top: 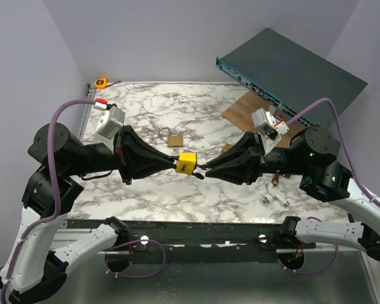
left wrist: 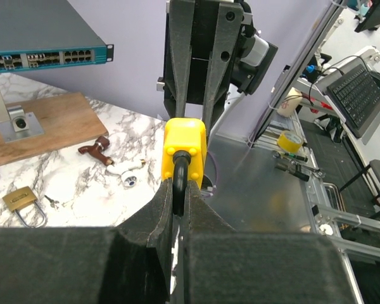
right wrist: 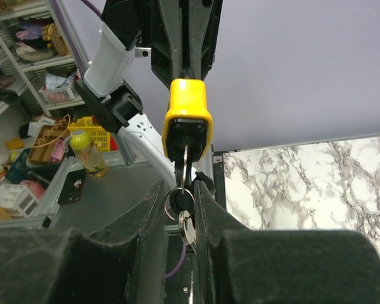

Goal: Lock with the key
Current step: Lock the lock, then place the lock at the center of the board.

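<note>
Top external view has the left hand (top: 175, 166) clamped on the shackle of the yellow padlock (top: 187, 163) while the right hand (top: 206, 171) pinches the key (right wrist: 181, 201) stuck in its keyhole.

The padlock (right wrist: 187, 107) hides most of the key (right wrist: 184, 166).

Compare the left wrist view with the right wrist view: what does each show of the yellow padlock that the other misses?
Only the left wrist view shows the black shackle pinched between the left fingers, plus a brass padlock lying on the marble table. Only the right wrist view shows the key seated in the keyhole, its ring between the right fingers. Both show the yellow padlock held in the air between the two arms' fingers.
</note>
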Motion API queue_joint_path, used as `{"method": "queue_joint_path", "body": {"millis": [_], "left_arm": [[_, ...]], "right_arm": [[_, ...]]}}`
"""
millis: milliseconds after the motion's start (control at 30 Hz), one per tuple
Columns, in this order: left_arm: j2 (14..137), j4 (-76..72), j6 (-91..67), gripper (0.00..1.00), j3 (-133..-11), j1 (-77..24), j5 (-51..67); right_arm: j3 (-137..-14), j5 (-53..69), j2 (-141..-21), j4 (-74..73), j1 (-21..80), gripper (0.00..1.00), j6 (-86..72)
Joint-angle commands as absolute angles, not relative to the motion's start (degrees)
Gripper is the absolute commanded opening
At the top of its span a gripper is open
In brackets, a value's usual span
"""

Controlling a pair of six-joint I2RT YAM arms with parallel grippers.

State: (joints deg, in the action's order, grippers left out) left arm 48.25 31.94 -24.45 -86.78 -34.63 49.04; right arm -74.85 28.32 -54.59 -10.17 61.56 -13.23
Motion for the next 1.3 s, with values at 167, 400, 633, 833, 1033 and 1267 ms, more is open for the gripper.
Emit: {"method": "queue_joint_path", "body": {"millis": [167,400,633,833,1033,1267], "left_arm": [[48.3,25.02,-26.79,0.0,-88.02,-30.4,53.81],[49.37,27.61,-26.01,0.0,-86.18,-28.63,46.97],[51.46,32.69,-26.09,0.0,-82.24,-26.98,34.94],[51.96,28.79,-31.68,0.0,-72.45,-26.89,29.19],[54.14,23.84,-39.32,0.0,-62.17,-26.87,24.79],[60.07,7.58,-46.37,0.0,-47.76,-27.2,28.51]], "right_arm": [[-73.83,27.95,-52.6,-13.47,61.83,0.01,-11.84],[-73.62,14.07,-54.74,-17.39,61.79,0.01,-12.11],[-73.17,-4.9,-62.08,-22.05,61.7,0.01,-15.41],[-70.54,-14.14,-68.74,-22.68,60.61,0.01,-20.76],[-65.22,-16.51,-73.29,-22.22,56.73,0.01,-25.79],[-59.97,-17.76,-76.43,-20.54,54.5,0.01,-29.05]]}}
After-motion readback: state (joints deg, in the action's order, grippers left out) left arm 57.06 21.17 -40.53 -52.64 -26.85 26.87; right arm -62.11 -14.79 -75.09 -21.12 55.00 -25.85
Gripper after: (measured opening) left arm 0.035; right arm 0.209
